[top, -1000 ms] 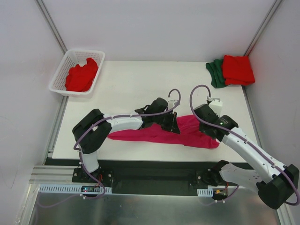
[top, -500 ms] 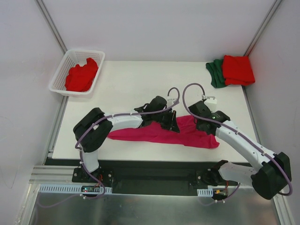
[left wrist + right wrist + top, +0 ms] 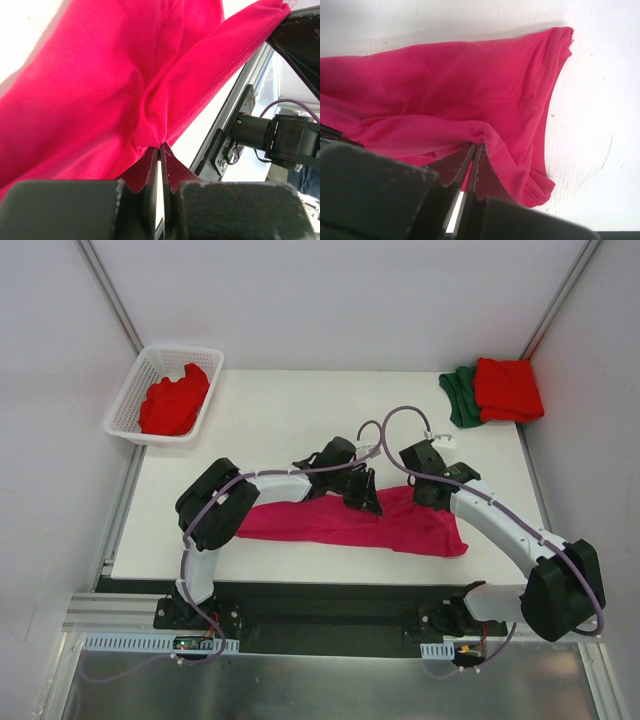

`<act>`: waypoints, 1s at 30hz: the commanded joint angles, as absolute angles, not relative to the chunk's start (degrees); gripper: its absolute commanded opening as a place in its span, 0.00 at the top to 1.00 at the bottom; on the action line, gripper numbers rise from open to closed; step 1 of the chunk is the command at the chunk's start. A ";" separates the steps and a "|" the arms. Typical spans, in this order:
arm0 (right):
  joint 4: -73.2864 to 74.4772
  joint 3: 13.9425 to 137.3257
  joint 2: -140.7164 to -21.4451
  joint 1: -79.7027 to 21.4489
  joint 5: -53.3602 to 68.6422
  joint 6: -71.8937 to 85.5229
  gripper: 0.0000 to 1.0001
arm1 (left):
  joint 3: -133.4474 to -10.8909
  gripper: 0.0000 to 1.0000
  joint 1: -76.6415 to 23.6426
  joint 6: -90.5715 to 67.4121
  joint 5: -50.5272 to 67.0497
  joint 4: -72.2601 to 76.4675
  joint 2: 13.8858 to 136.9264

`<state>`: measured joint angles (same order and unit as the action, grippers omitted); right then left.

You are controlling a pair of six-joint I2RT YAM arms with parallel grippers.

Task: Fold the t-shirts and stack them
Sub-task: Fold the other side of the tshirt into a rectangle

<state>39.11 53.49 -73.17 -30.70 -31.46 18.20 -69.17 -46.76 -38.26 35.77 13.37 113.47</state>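
A magenta-pink t-shirt [image 3: 330, 525] lies in a long band across the front of the white table [image 3: 280, 425]. My left gripper [image 3: 366, 502] is shut on a pinch of its cloth [image 3: 150, 135] near the middle of the near edge. My right gripper [image 3: 428, 496] is shut on a hem fold [image 3: 482, 136] further right. A red t-shirt [image 3: 508, 388] rests folded on a dark green t-shirt [image 3: 460, 395] at the back right corner. Another red t-shirt [image 3: 174, 402] lies crumpled in the basket.
A white lattice basket [image 3: 135, 390] stands off the table's back left corner. Grey walls close in the back and sides. The right arm's base and a cable [image 3: 280, 140] show behind the cloth in the left wrist view.
Both grippers have moved away from the front edge with the pink cloth, the right one also leftward toward the left one. The shirt's far edge lies about as before.
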 commanded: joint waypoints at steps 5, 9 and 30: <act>37.97 57.65 -73.57 -29.09 -29.71 15.29 0.99 | -71.81 1.00 -45.53 -38.76 40.16 14.94 113.03; 39.55 57.04 -71.55 -29.18 -27.87 15.73 0.99 | -70.06 1.00 -45.44 -38.93 41.92 14.68 111.01; 59.75 57.92 -55.46 -30.06 -23.82 17.49 0.99 | -59.24 1.00 -49.83 -39.64 46.58 13.80 100.19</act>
